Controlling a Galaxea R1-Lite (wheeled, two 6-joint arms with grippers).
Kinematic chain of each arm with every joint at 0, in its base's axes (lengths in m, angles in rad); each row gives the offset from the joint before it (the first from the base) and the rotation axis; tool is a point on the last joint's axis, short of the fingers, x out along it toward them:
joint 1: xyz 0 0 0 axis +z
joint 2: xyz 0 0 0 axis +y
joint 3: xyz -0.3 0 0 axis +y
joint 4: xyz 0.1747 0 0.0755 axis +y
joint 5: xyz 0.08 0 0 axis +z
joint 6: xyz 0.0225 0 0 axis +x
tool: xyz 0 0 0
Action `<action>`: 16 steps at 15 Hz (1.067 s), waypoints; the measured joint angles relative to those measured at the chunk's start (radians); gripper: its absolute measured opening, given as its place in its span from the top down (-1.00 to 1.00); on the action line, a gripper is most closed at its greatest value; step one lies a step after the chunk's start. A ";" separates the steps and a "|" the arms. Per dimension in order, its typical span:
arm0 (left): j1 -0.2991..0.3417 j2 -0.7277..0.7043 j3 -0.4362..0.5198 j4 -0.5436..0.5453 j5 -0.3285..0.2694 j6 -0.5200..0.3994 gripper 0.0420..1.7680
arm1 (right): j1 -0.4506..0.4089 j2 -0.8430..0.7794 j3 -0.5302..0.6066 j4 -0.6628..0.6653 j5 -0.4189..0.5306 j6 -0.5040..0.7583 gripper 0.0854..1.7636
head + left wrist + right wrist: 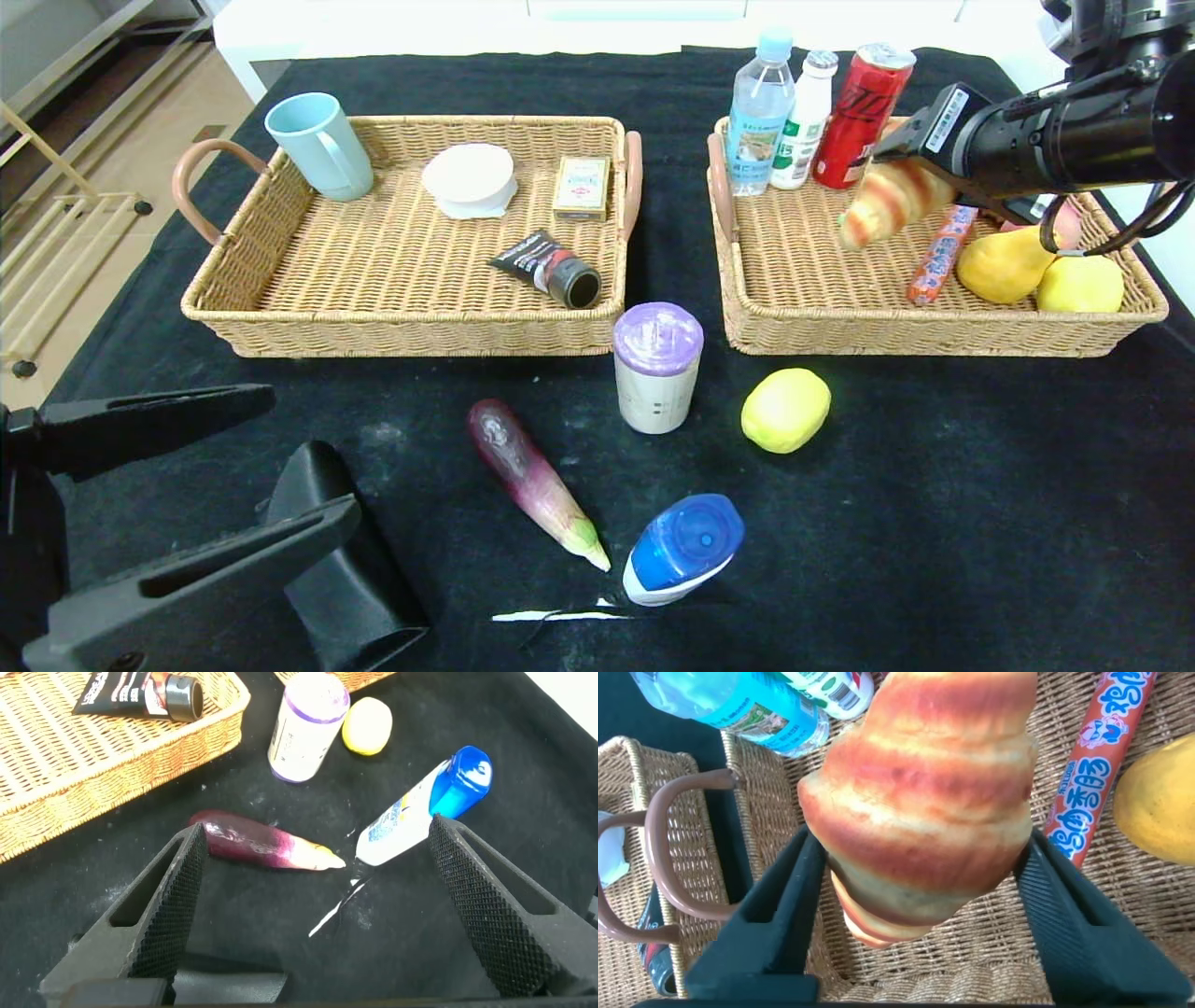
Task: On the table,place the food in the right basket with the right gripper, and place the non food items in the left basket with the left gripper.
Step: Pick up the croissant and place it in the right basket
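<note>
Golden-striped, the croissant (pixel 924 812) sits between the right gripper's (pixel 910 191) parted fingers above the right tan wicker basket (pixel 803 331), apparently being let go rather than firmly pinched. This looks like the drop-off step for one food item. Next, the arm should rise clear and fetch the round yellow fruit (pixel 785 410) lying near that basket's front wall. The left gripper (pixel 318 915) hangs spread wide, well apart from it.
</note>
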 joint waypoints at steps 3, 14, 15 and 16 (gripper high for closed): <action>0.000 -0.004 -0.002 0.000 0.000 0.001 -0.94 | 0.004 -0.012 0.002 0.001 0.000 -0.013 -0.66; 0.001 -0.014 -0.006 -0.001 -0.001 0.002 -0.94 | 0.038 -0.073 0.072 0.012 0.001 -0.042 -0.87; 0.000 -0.016 -0.007 0.000 -0.001 0.003 -0.94 | 0.050 -0.095 0.120 0.012 0.001 -0.061 -0.88; 0.000 -0.017 -0.007 0.000 -0.001 0.009 -0.94 | 0.066 -0.120 0.180 0.012 0.002 -0.089 -0.88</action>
